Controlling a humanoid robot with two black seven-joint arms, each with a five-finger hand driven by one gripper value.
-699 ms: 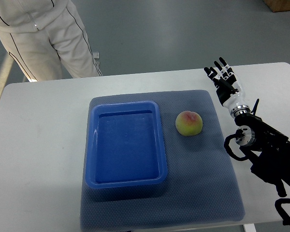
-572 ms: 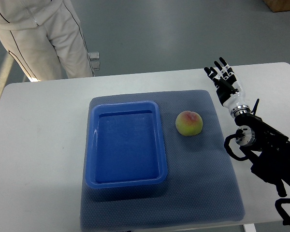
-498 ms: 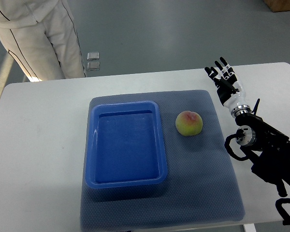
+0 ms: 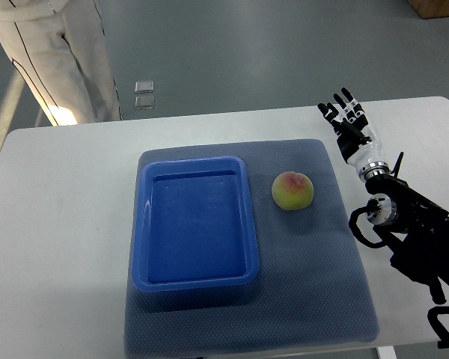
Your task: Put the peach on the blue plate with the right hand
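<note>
A yellow-green peach point(image 4: 292, 191) with a red blush lies on the dark blue mat point(image 4: 314, 277), just right of the blue plate point(image 4: 196, 222), a deep rectangular tray with nothing in it. My right hand point(image 4: 347, 120) is over the white table beyond the mat's far right corner, well apart from the peach, its fingers spread and holding nothing. Its black forearm runs down to the lower right edge. No left arm shows.
The white table point(image 4: 60, 224) lies bare around the mat. A person in light trousers point(image 4: 60, 52) stands on the grey floor beyond the table's far left corner.
The person has stepped away to the upper left, leaving less of the legs in view. My right hand, the peach and the tray have not moved.
</note>
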